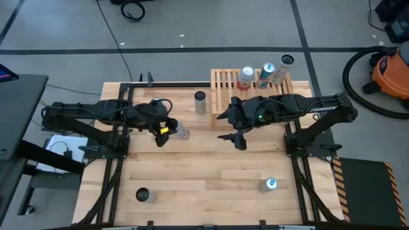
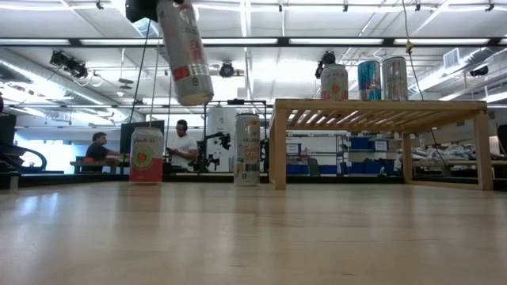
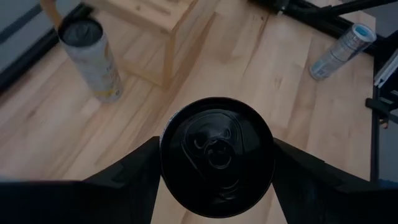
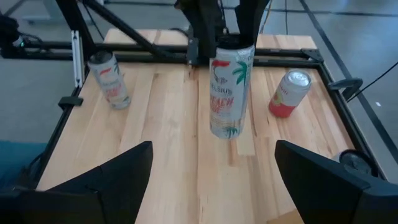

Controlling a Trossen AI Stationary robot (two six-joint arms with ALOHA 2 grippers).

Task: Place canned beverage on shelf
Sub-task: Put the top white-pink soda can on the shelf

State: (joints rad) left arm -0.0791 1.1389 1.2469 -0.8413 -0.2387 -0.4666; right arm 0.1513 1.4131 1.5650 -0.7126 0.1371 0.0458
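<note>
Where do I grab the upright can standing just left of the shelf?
Grip the can at mid-body, coming from its left with one finger in front and one behind. It stands upright with a round, even wall, and the shelf sits close on its right, leaving little room there.

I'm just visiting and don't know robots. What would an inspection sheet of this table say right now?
Surface: light wood table, bare in the middle.
Job's things: slatted shelf already carries three cans; the left tool holds a white can lifted off the table.
Clutter: four loose cans stand on the table, one beside the shelf.
Grippers: right tool open, empty, in front of the shelf.
Cables: black cables on the floor.
Surroundings: orange vacuum; people seated beyond the table.
</note>
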